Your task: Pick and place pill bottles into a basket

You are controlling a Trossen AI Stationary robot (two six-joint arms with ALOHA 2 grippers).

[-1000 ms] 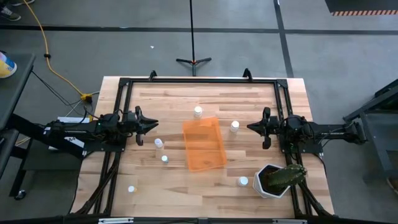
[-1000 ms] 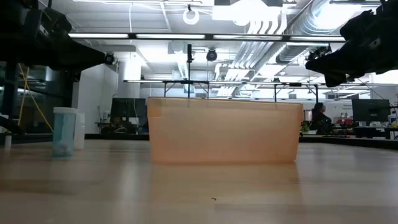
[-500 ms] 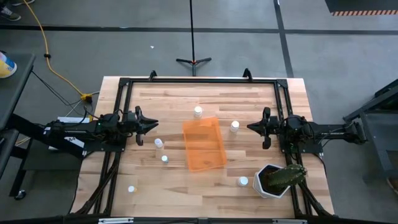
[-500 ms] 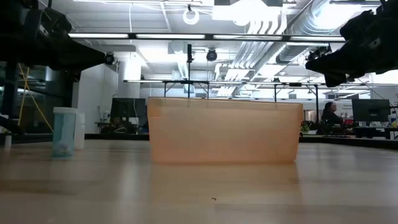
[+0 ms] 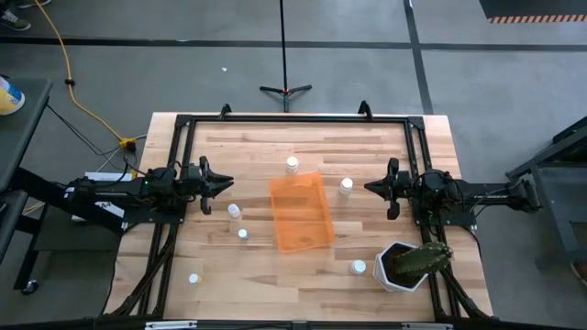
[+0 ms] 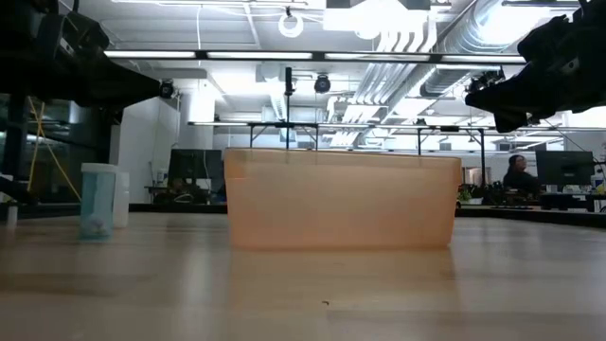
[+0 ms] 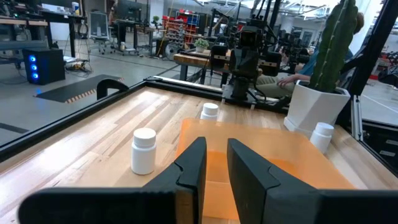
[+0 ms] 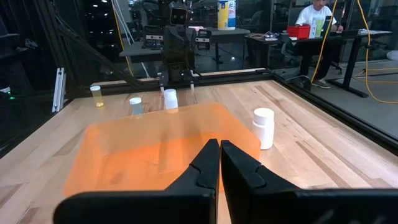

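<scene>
The orange basket (image 5: 301, 213) lies in the middle of the table, its bottom on the wood; it also shows in the low view (image 6: 341, 201). Several white pill bottles stand upright around it: one at its far end (image 5: 292, 165), one to its right (image 5: 346, 186), two to its left (image 5: 234, 212) (image 5: 243, 235), and two nearer the front (image 5: 358, 268) (image 5: 193, 279). My left gripper (image 5: 227, 183) (image 7: 216, 155) hovers left of the basket, part open with a narrow gap and empty. My right gripper (image 5: 370, 187) (image 8: 219, 149) hovers right of it, shut and empty.
A white pot with a green cactus (image 5: 408, 264) stands at the table's front right, next to one bottle. A black frame (image 5: 293, 117) runs round the table's edge. A person sits at a desk in the room behind (image 8: 316, 15).
</scene>
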